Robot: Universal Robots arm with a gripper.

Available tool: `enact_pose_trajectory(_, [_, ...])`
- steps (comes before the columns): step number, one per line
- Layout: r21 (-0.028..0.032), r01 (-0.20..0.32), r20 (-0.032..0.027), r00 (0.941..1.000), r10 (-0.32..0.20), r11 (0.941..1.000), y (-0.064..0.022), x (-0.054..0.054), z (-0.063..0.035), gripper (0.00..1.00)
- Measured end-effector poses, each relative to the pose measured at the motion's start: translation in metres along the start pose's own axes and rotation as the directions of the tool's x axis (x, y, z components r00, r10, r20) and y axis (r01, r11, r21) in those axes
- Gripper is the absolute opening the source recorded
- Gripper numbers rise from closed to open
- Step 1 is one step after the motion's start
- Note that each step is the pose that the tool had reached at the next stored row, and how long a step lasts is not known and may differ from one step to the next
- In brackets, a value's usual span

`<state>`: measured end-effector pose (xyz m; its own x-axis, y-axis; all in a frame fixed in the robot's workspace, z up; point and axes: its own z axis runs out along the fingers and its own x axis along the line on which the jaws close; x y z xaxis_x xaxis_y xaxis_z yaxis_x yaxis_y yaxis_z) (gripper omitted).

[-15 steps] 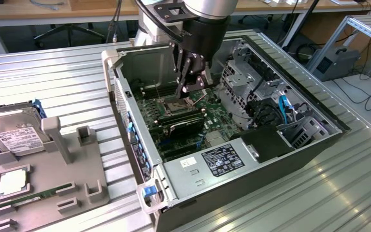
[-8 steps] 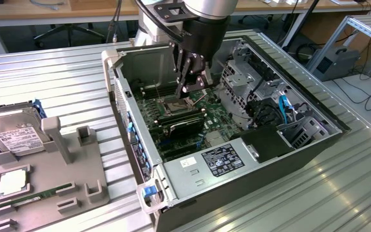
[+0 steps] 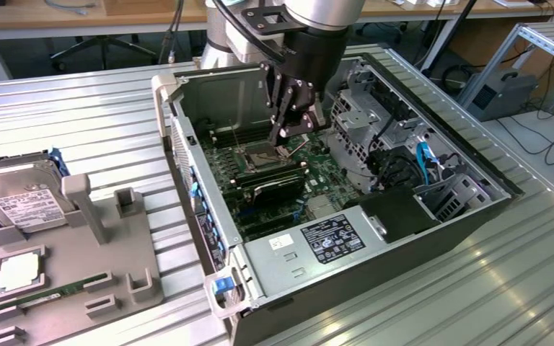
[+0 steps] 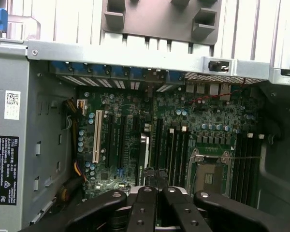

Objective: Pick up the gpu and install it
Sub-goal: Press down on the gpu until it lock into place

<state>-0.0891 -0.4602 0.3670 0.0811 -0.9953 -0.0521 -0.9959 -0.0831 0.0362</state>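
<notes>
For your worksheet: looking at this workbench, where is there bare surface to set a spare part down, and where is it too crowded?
Free: the ribbed metal table between the grey parts tray and the open computer case, and the stretch on the exterior view's right of the case.

Crowded: inside the case, where the gripper hangs over the motherboard; the tray, holding a hard drive.

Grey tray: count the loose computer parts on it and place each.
3: a silver hard drive at the far end, a square processor chip mid-tray, and a green memory stick nearest the camera. More may lie past the picture's edge.
</notes>
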Motion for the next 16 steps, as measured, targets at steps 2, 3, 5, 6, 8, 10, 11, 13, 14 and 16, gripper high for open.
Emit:
enact_pose_trajectory(2, [0.0001, 0.0, 0.0006, 1.0, 0.0, 1.0, -0.0012, 0.0, 0.0059, 0.11])
enact_pose_trajectory(3, [0.0, 0.0, 0.0006, 1.0, 0.0, 1.0, -0.002, 0.0, 0.0089, 0.11])
enact_pose_trajectory(5, [0.0001, 0.0, 0.0009, 1.0, 0.0, 1.0, -0.0033, 0.001, 0.0133, 0.11])
enact_pose_trajectory(6, [0.0001, 0.0, 0.0009, 1.0, 0.0, 1.0, -0.0034, 0.001, 0.0139, 0.11])
enact_pose_trajectory(8, [0.0, 0.0, 0.001, 1.0, 0.0, 1.0, -0.0042, 0.001, 0.0159, 0.11])
enact_pose_trajectory(10, [0.0001, 0.0, 0.0012, 1.0, 0.0, 1.0, -0.0047, 0.001, 0.0175, 0.11])
enact_pose_trajectory(11, [0.0001, 0.0, 0.0013, 1.0, 0.0, 1.0, -0.0049, 0.001, 0.0187, 0.11])
enact_pose_trajectory(13, [0.0001, 0.0, 0.0013, 1.0, 0.0, 1.0, -0.0051, 0.001, 0.0199, 0.11])
enact_pose_trajectory(14, [0.0001, 0.0, 0.0013, 1.0, 0.0, 1.0, -0.0051, 0.001, 0.0202, 0.11])
enact_pose_trajectory(16, [0.0001, 0.0, 0.0013, 1.0, 0.0, 1.0, -0.0052, 0.001, 0.0208, 0.11])
